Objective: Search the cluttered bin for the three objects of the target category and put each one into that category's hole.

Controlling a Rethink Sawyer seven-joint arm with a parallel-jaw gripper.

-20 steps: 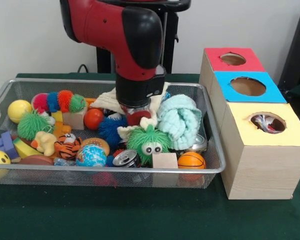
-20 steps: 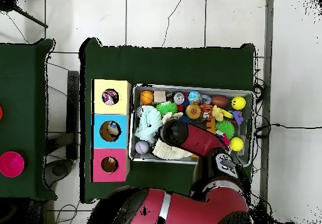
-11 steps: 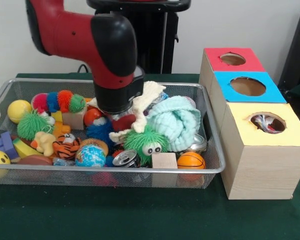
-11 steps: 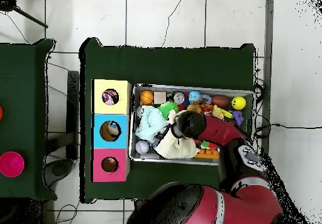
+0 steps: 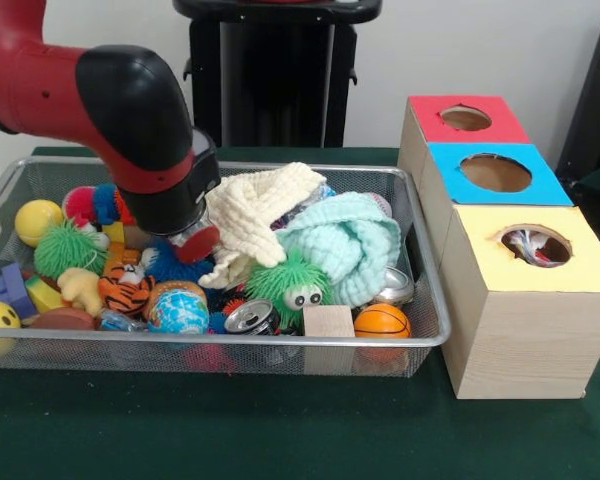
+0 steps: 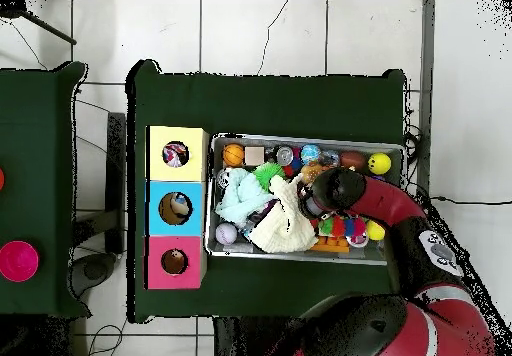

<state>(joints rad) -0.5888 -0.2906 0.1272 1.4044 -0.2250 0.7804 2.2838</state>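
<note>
My gripper (image 5: 193, 243) is down inside the wire bin (image 5: 230, 340), left of its middle, under the red and black wrist. A cream knitted cloth (image 5: 252, 208) lies draped over the pile just to the right of the gripper, which is not holding it. In the overhead view the gripper (image 6: 312, 204) sits at the cream cloth's (image 6: 283, 222) edge. A mint cloth (image 5: 345, 240) lies bunched to the right. Three boxes with holes stand beside the bin: yellow (image 5: 535, 270), blue (image 5: 495, 175), red (image 5: 465, 120).
The bin is crowded: a green fuzzy toy with eyes (image 5: 295, 285), a can (image 5: 250, 317), a wooden block (image 5: 329, 321), a small basketball (image 5: 382, 320), a globe ball (image 5: 178, 312), a tiger toy (image 5: 125, 292), a yellow ball (image 5: 37, 222).
The arm has swung left across the bin. The cream cloth stayed behind, draped over the pile.
</note>
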